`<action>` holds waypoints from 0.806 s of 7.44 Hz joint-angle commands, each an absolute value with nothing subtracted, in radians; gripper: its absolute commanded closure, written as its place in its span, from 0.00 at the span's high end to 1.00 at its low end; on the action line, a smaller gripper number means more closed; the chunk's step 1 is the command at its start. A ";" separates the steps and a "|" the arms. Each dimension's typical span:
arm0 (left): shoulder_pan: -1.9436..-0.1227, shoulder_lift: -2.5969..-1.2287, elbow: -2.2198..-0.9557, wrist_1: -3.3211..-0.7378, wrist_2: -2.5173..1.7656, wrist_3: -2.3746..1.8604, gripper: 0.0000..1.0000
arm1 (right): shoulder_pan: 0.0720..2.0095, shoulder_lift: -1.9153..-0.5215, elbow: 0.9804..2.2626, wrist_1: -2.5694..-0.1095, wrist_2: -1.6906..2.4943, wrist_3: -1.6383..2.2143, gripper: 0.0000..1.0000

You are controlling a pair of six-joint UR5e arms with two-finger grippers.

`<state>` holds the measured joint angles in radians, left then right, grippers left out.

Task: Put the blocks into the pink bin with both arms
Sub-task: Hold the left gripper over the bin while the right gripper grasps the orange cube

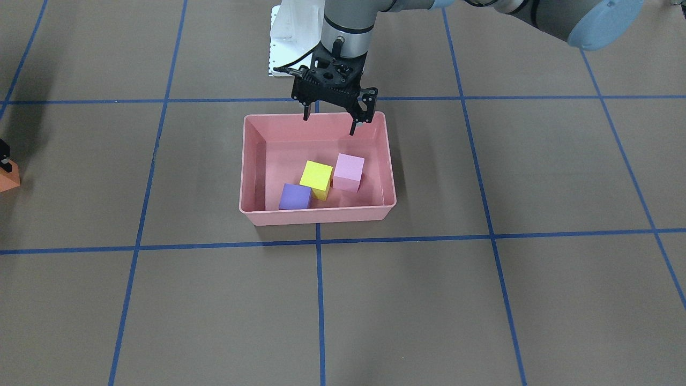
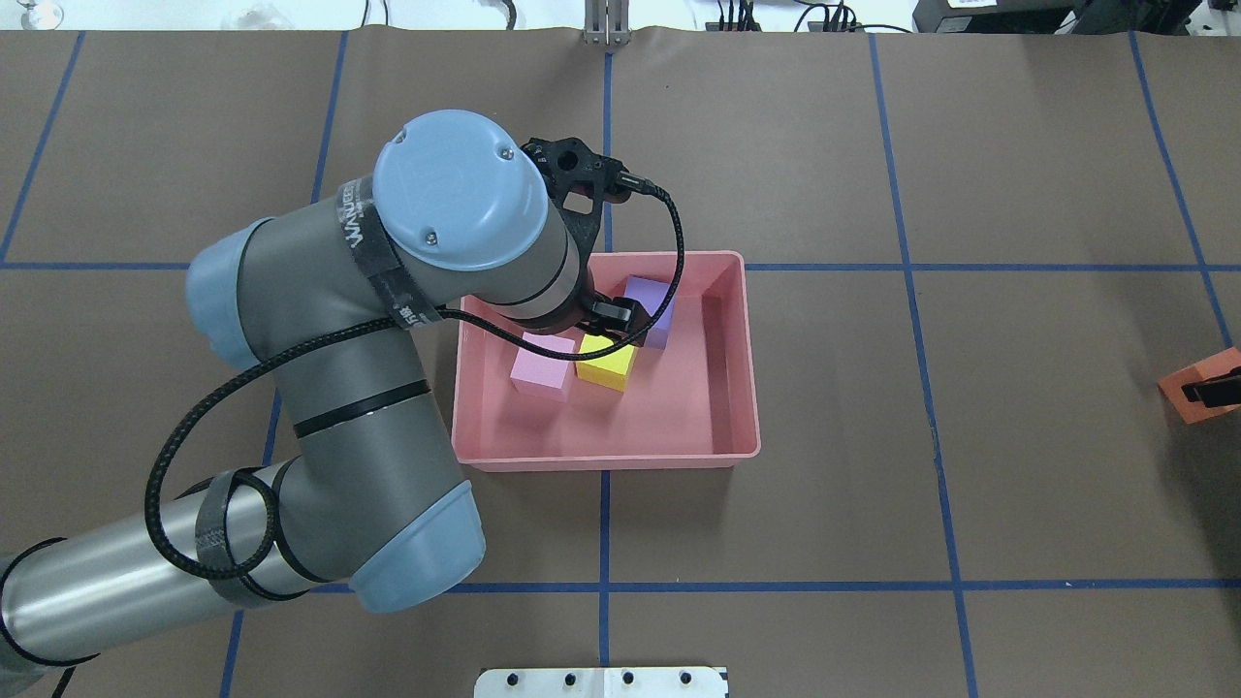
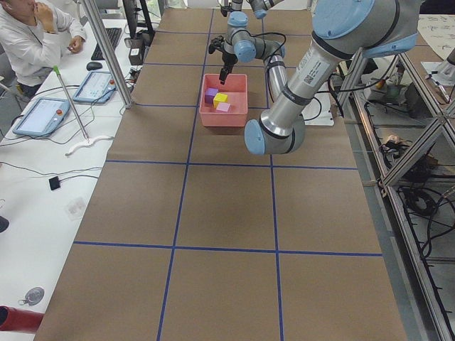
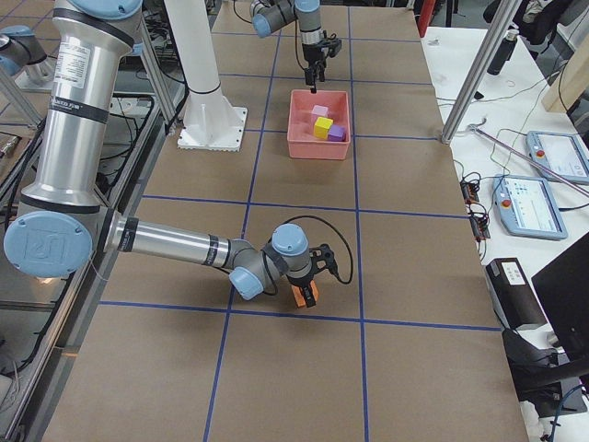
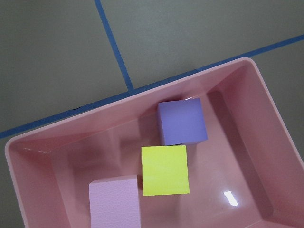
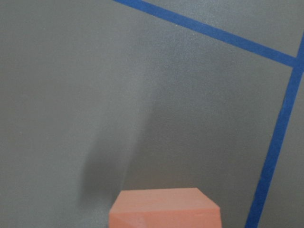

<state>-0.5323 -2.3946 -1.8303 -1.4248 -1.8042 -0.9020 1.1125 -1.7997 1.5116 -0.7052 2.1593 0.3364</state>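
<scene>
My left hand hangs open, empty, over the pink bin; my right hand is closing on the orange block.

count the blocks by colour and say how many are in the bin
pink block: 1
yellow block: 1
purple block: 1
orange block: 1
total: 4 blocks, 3 in the bin, the orange one outside it

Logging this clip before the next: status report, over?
Left pincer open, empty, over pink bin. Right pincer at orange block, grip unclear. Purple block, yellow block, pink block binned. Nothing seen blocking.
</scene>
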 commanded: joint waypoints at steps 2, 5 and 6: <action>-0.532 -2.395 -1.832 -1.425 -1.805 -0.902 1.00 | 1.109 -1.769 1.538 -0.712 2.167 0.348 0.00; -0.532 -2.373 -1.835 -1.433 -1.807 -0.902 1.00 | 1.109 -1.556 1.558 -0.820 2.192 0.521 0.00; -0.535 -2.369 -1.836 -1.433 -1.807 -0.900 1.00 | 1.103 -1.498 1.572 -0.824 2.206 0.651 0.00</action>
